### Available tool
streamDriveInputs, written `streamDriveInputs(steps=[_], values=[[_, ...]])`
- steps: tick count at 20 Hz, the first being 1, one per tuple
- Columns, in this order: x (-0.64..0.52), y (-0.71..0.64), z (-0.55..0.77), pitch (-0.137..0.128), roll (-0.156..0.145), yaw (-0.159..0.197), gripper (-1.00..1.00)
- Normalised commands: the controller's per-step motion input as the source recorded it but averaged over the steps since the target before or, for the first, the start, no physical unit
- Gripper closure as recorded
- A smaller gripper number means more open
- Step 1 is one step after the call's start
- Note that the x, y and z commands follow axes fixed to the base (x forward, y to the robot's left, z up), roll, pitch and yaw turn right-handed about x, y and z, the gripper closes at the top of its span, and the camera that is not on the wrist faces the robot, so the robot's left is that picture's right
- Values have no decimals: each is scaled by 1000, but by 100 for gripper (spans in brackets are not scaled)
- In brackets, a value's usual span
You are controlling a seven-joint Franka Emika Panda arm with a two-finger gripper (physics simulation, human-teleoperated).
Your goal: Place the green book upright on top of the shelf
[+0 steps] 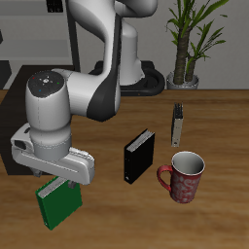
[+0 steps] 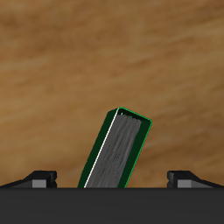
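Gripper (image 1: pixel 60 181) directly above the green book (image 1: pixel 58 203) at lower left of the exterior frame; jaws spread wide, book between fingertips (image 2: pixel 39 178), not gripped. Black book (image 1: pixel 139 156) and mug (image 1: pixel 184 176) mid-table.

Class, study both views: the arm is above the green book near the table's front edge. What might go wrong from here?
1. In the wrist view the green book lies skewed between the fingers, so closing may catch a corner and twist it.
2. The fingers look spread with the book not yet gripped; lifting early would leave it behind.
3. The shelf is partly hidden behind the arm in the exterior view; the black book and mug stand nearby and might be knocked.
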Motion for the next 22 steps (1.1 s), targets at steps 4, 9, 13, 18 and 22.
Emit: streamDriveInputs(steps=[4,9,13,18,22], values=[[84,-21,-248,42,1,-13,-100],[58,14,-277,54,25,-33,-100],[-7,46,-97,11,26,-16,100],[-35,12,78,-3,3,8,100],[-97,-14,289,-34,3,15,100]])
